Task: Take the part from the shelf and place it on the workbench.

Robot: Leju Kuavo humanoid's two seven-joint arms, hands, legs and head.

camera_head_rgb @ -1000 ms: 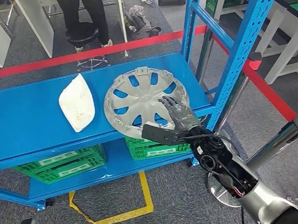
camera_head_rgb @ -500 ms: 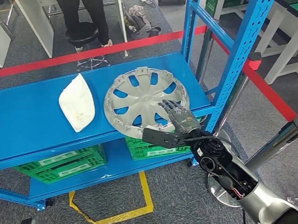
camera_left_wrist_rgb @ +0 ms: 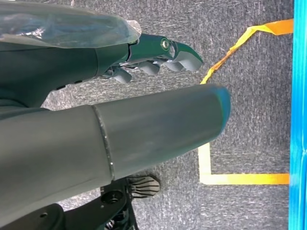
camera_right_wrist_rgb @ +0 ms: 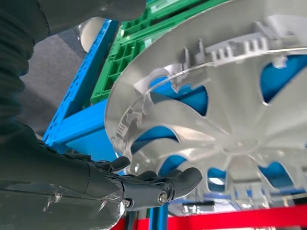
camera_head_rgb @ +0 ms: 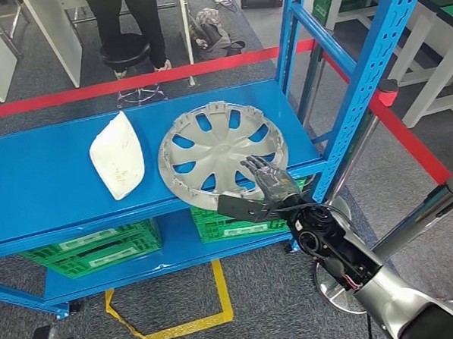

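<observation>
The round silver-grey plastic wheel cover (camera_head_rgb: 222, 151) lies flat on the blue metal shelf (camera_head_rgb: 47, 175), face down, toward the shelf's right end, with its near rim reaching the shelf's front edge. Being a disc, it has no long axis; its spokes fan out from a plain centre hub, with blue shelf showing through the cut-outs between them. In the right wrist view the wheel cover (camera_right_wrist_rgb: 231, 110) shows small moulded clips and ribs standing along its rim. The right hand (camera_head_rgb: 269, 182) sits at the cover's near right rim with its fingers spread and extended over the edge; nothing is gripped in it, and whether the fingertips touch the plastic cannot be told. In the right wrist view the dark fingers (camera_right_wrist_rgb: 163, 184) lie straight, just beside the rim. The left hand (camera_left_wrist_rgb: 152, 57) hangs over grey carpet, fingers loosely extended and holding nothing. A white curved plastic shell (camera_head_rgb: 116, 155) lies on the same shelf, well left of the cover. Green plastic crates (camera_head_rgb: 91, 249) stand on the lower shelf level.
</observation>
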